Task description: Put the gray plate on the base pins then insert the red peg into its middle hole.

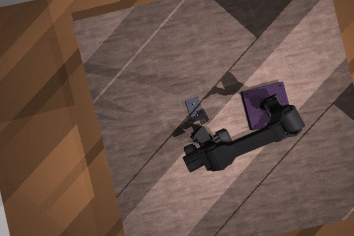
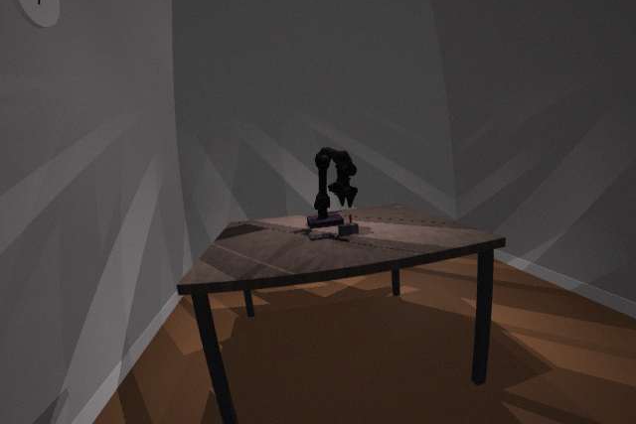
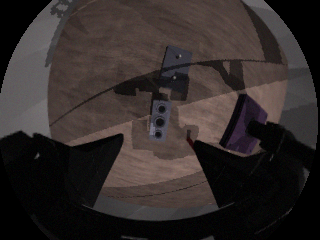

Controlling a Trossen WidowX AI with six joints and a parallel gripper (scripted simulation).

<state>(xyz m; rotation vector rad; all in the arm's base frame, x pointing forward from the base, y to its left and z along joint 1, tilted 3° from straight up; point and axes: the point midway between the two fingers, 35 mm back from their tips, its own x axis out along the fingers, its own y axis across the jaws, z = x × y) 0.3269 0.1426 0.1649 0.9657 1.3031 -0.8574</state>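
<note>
The gray plate (image 2: pixel 348 228) (image 3: pixel 166 115), a block with three holes in a row, sits on the table just beside the base, apart from its pins. The flat blue-gray base (image 1: pixel 198 108) (image 2: pixel 318 236) (image 3: pixel 176 67) lies on the table with two small pins up. The red peg (image 2: pixel 350 217) (image 3: pixel 191 143) looks upright behind the plate in the exterior view; in the wrist view the right finger partly covers it. My gripper (image 2: pixel 346 205) (image 3: pixel 160 141) is open and empty, pointing down high above the plate. In the top view the arm hides plate and peg.
The arm stands on a purple mounting board (image 1: pixel 245 108) (image 2: pixel 324 221) (image 3: pixel 242 122), to the right of the base in the wrist view. The wooden table (image 1: pixel 128 42) (image 2: pixel 266 255) carries these things, with streaks of light and arm shadow across it.
</note>
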